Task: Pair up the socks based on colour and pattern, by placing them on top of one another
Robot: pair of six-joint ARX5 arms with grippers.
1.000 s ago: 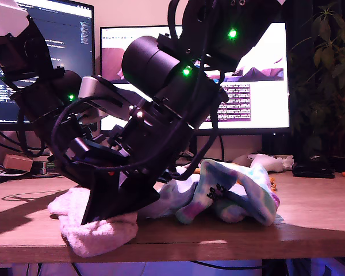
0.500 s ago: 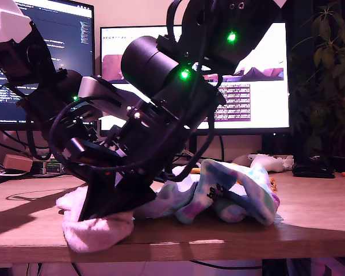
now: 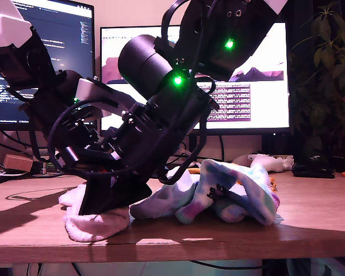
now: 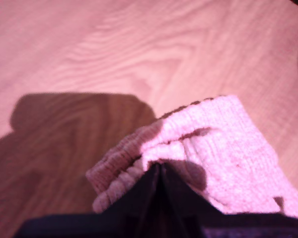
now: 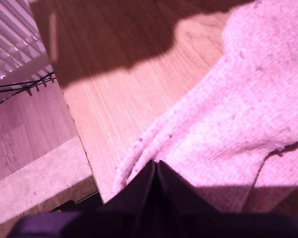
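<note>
A fluffy pale pink sock [image 3: 95, 225] lies at the table's front edge, on the exterior view's left. Both arms lean down over it, and a black gripper [image 3: 112, 198] presses onto it. In the first wrist view my first gripper [image 4: 159, 168] is shut on the pink sock's ribbed cuff [image 4: 213, 144]. My second gripper [image 5: 155, 166] is shut on pink sock fabric [image 5: 238, 124] close to the table's edge [image 5: 49, 183]. A heap of blue-purple tie-dye socks [image 3: 236, 192] lies in the middle, with a pale sock [image 3: 161, 202] against it. No mustard sock can be made out.
The wooden table [image 3: 310, 218] has bare surface on the exterior view's right. A white game controller [image 3: 270, 162] and a black object [image 3: 313, 168] lie at the back right. Monitors [image 3: 259, 98] and a plant [image 3: 328, 75] stand behind.
The pink sock, which hung over the front edge, has been drawn back onto the table and slightly to the exterior view's right. Both arms shifted with it.
</note>
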